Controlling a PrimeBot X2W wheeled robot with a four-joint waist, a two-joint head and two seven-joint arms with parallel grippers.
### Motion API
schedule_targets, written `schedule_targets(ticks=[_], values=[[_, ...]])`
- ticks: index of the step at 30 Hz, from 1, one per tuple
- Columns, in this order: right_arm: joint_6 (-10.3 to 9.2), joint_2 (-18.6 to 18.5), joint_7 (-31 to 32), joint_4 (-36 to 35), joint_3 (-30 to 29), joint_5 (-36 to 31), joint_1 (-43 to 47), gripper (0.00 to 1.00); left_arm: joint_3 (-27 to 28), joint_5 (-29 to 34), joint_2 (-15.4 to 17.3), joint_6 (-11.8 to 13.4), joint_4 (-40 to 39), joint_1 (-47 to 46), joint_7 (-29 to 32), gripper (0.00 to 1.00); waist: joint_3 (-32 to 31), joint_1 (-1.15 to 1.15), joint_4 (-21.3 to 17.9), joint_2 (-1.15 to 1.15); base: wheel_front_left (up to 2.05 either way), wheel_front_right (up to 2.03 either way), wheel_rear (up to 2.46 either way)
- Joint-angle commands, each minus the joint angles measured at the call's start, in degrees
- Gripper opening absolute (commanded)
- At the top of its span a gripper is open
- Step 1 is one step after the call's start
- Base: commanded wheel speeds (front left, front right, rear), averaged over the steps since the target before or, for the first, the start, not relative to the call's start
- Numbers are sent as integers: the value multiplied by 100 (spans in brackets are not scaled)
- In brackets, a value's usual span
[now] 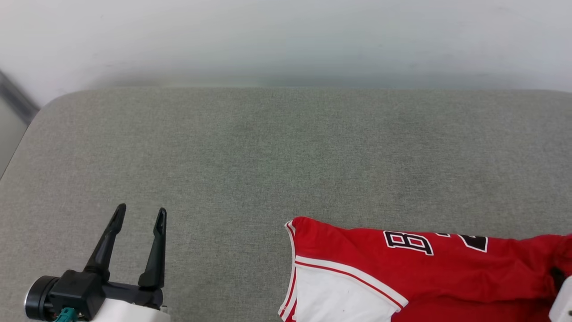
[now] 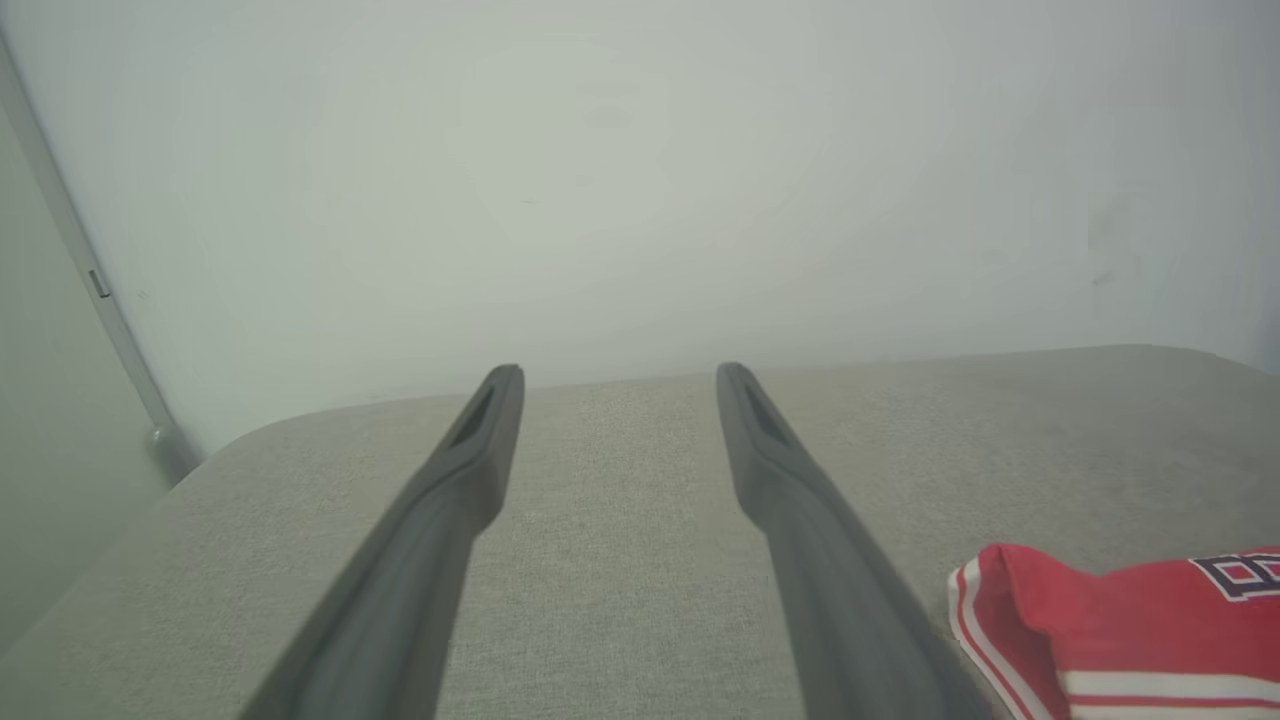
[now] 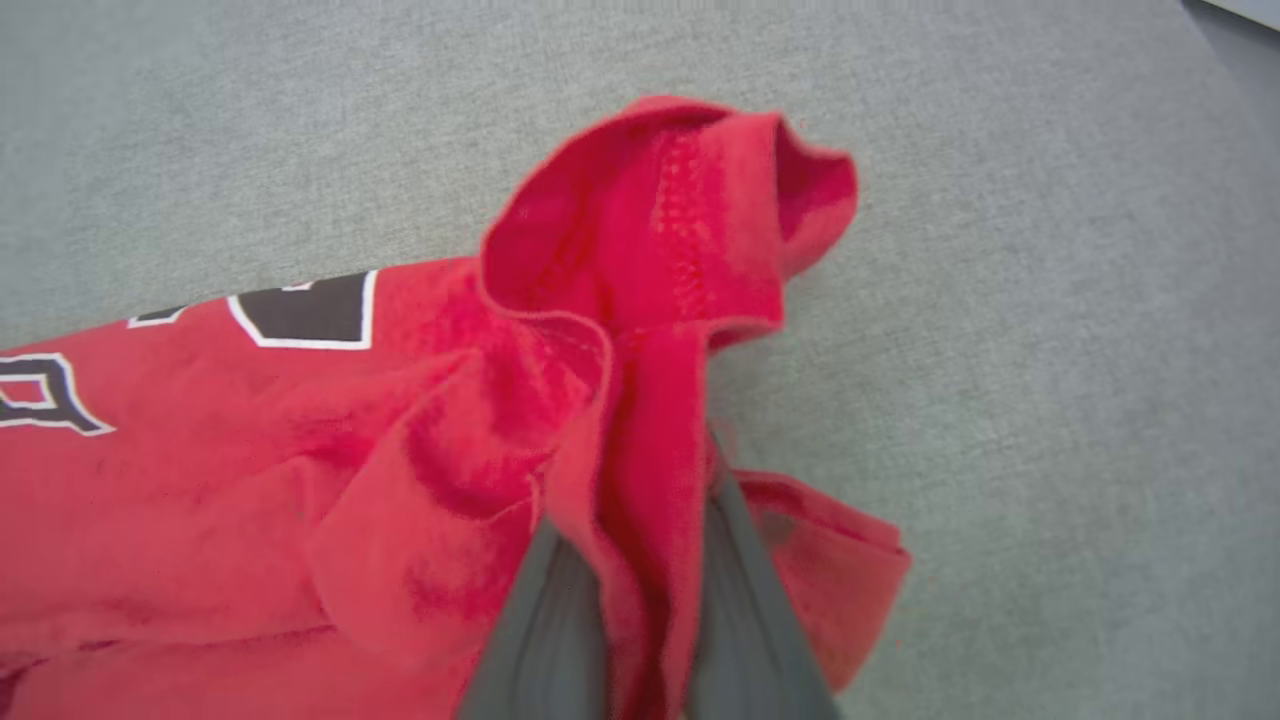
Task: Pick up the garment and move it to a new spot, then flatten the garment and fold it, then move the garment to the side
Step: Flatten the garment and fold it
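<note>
The garment, a red jersey with a white sleeve, striped trim and black-and-white lettering, lies crumpled at the lower right of the grey padded surface. In the right wrist view my right gripper is shut on a bunched red fold of the garment, and the fabric hides the fingertips. My right arm's pale wrist shows at the garment's right end. My left gripper is open and empty, well to the left of the garment. Along its fingers, my left gripper sees the garment's sleeve end at lower right.
A white wall runs behind the padded surface. The surface's rounded far-left corner drops off beside a grey vertical strip. Bare grey fabric stretches across the middle and far side.
</note>
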Motion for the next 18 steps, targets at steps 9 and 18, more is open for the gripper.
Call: schedule_targets(ticks=[9, 18], values=[[-2, 355, 522, -1287, 872, 502, 564, 0, -50, -24, -20, -5, -6, 165, -26, 100, -229, 0, -50, 0, 0, 0, 0], [-2, 980, 1129, -2234, 1908, 973, 784, 0, -61, -43, -42, -6, 1, 156, -26, 100, -209, 0, 35, 0, 0, 0, 0]])
